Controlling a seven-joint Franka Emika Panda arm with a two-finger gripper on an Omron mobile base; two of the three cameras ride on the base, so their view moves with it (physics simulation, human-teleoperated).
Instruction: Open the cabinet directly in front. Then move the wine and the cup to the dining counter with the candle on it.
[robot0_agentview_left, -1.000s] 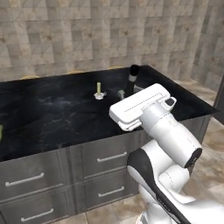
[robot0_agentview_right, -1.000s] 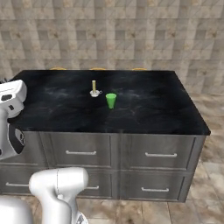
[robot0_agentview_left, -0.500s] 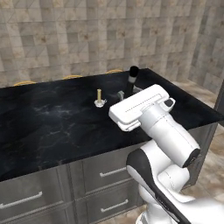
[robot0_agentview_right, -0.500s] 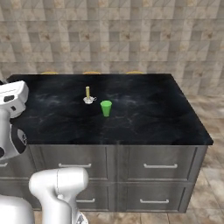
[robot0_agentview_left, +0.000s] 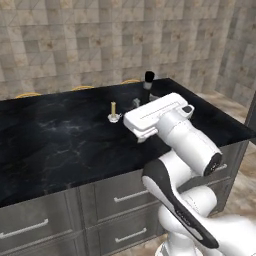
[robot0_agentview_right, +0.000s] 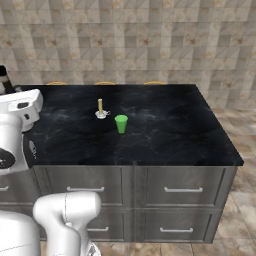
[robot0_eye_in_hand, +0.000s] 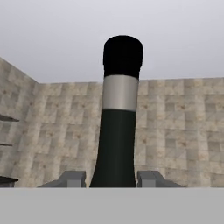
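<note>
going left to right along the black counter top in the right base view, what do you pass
wine bottle neck at the far left edge → candle in its white holder → green cup

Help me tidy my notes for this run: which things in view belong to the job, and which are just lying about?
Job:
- wine, upright, clamped in the gripper
- cup, standing on the counter
- counter
- candle, beside the cup, apart from it

Just there:
- grey drawers under the counter
- stone-tiled wall

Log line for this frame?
end effector: shut on dark glass wine bottle | small green cup: on black marble counter beside pale yellow candle
</note>
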